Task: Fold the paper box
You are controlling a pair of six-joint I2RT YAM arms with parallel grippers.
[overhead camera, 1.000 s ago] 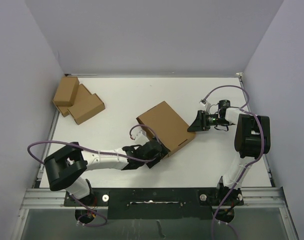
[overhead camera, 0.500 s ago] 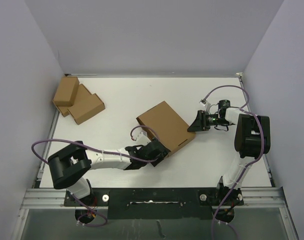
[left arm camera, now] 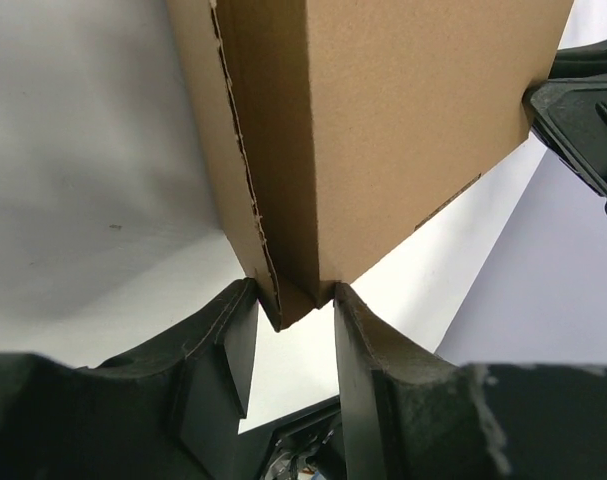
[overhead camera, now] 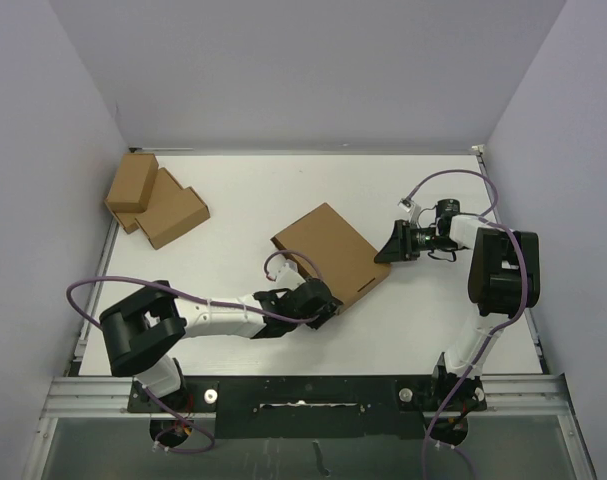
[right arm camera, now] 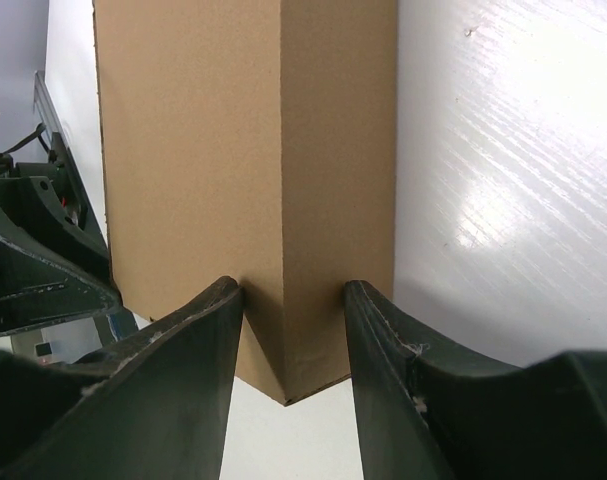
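The paper box (overhead camera: 333,250) is a closed, shallow brown mailer lying at an angle in the middle of the white table. My left gripper (overhead camera: 324,301) is at its near left corner. In the left wrist view the jaws (left arm camera: 293,300) are pressed on either side of that corner of the box (left arm camera: 403,130), where a torn flap edge shows. My right gripper (overhead camera: 387,252) is at the box's right corner. In the right wrist view its jaws (right arm camera: 293,300) straddle that corner of the box (right arm camera: 203,150), touching both faces.
Three smaller brown cardboard boxes (overhead camera: 133,181) (overhead camera: 175,213) lie together at the far left of the table. Lilac walls close in the back and both sides. The arm bases and a black rail run along the near edge.
My left arm has shifted a little to the right, still at the box's near left corner. The box and the right arm have hardly moved.
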